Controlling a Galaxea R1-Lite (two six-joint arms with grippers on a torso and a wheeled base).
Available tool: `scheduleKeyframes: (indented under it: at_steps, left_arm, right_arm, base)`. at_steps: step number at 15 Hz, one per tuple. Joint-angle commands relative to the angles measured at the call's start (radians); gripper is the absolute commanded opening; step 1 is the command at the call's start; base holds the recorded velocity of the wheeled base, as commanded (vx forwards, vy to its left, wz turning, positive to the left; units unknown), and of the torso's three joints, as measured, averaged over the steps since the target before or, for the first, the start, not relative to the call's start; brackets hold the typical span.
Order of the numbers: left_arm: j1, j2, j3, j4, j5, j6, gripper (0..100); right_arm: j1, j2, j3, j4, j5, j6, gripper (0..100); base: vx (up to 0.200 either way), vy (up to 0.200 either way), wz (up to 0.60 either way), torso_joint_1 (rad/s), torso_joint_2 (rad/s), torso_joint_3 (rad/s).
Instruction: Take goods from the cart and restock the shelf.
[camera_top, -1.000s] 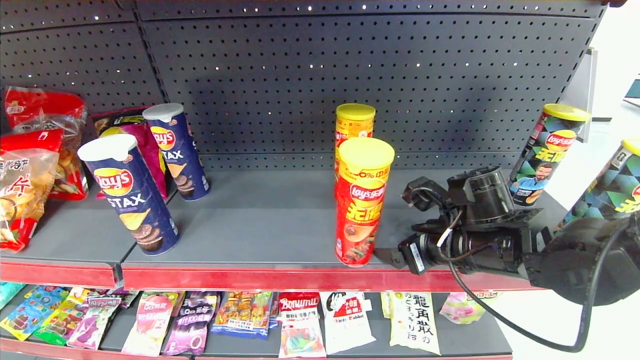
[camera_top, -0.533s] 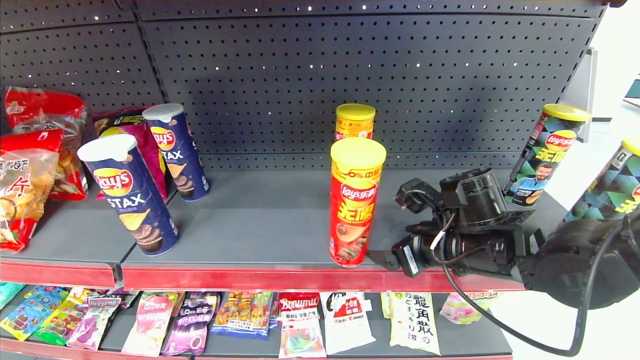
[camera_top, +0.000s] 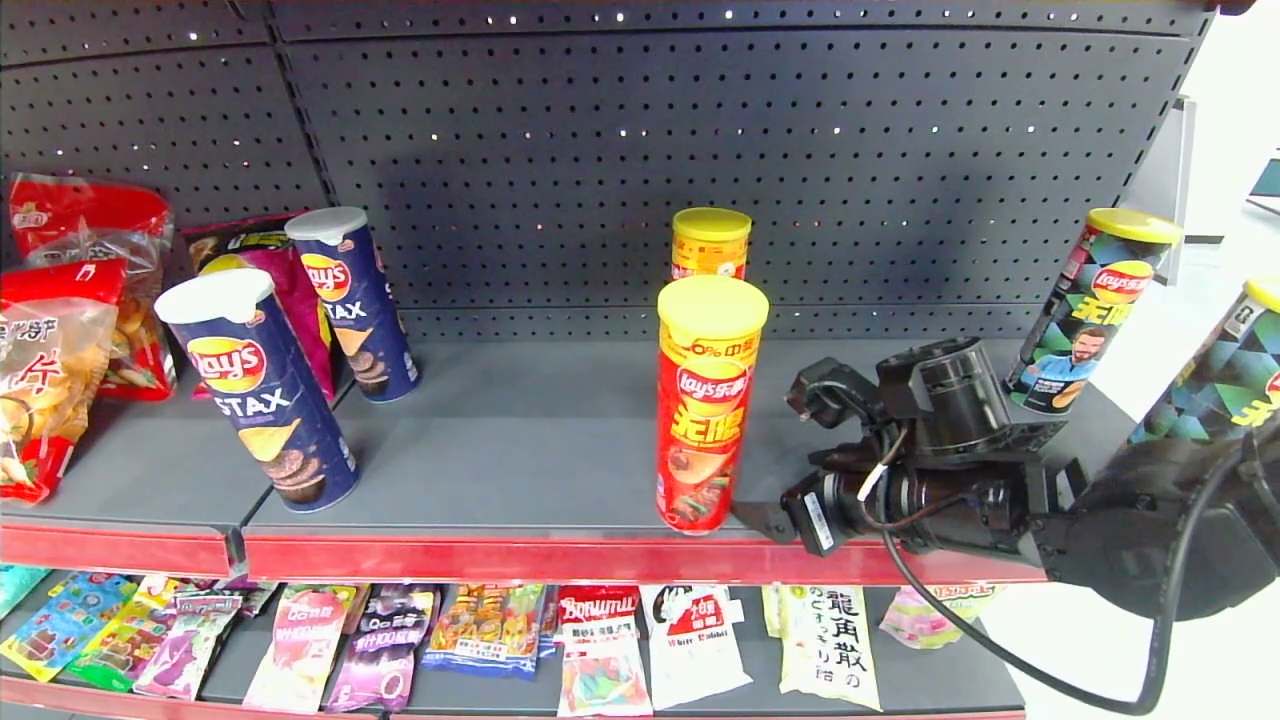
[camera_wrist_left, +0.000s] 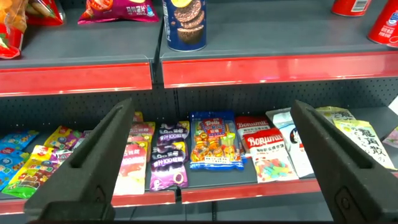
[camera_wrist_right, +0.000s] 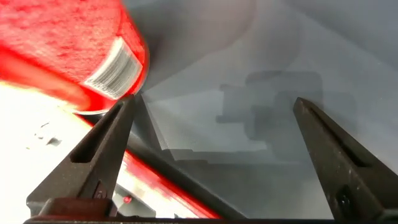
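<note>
Red chip canister (camera_top: 710, 400) stands upright at the shelf's (camera_top: 520, 470) front lip, label outward, directly before the yellow-lidded canister (camera_top: 710, 240) at its 12 o'clock, probably to continue that row. Right gripper (camera_top: 758, 518), fingers spread and holding nothing, sits by its base at 3 o'clock.

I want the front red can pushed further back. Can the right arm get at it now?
Probably yes: the right gripper, open, sits right beside the red can at the shelf's front edge, with nothing between them.

Navy crisp can (camera_top: 258, 390) stands at the shelf (camera_top: 540, 440) front edge, red snack bags (camera_top: 50, 370) beside it; candy packets (camera_top: 300, 640) line the lower shelf (camera_top: 940, 672).
</note>
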Motion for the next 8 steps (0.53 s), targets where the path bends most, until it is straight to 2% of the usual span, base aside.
scheduleKeyframes:
  at_steps: [1, 8]
  left_arm:
    - [0.0, 0.0, 0.0, 0.0, 0.0, 0.0, 100]
    - [0.0, 0.0, 0.0, 0.0, 0.0, 0.0, 100]
  right_arm:
    - [-0.009, -0.001, -0.008, 0.001, -0.017, -0.001, 100]
    - [0.008, 0.014, -0.032, 0.001, -0.017, -0.001, 100]
  base:
    - [0.0, 0.0, 0.0, 0.0, 0.0, 0.0]
    - [0.0, 0.0, 0.0, 0.0, 0.0, 0.0]
